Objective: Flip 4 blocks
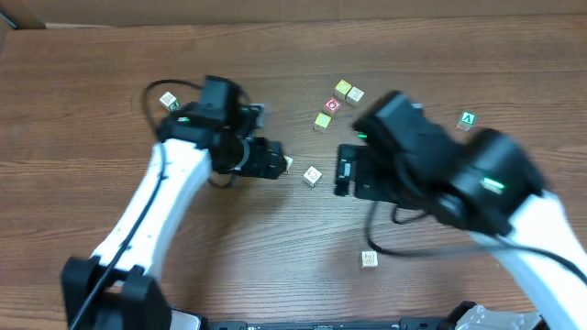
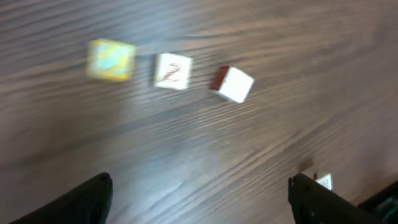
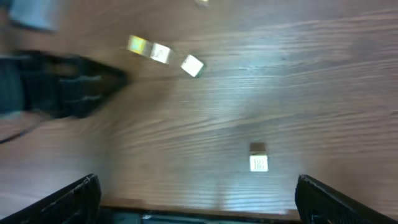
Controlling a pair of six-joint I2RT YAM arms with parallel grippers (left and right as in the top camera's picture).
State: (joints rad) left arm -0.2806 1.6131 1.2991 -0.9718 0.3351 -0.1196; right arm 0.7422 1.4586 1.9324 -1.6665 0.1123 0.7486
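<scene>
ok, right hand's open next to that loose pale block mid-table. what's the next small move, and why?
Probably lift the right hand back and away, leaving the pale block to the left hand. The left hand is wide open and empty, and that block lies free on the table, so it looks the nearest one to grasp and flip.
</scene>
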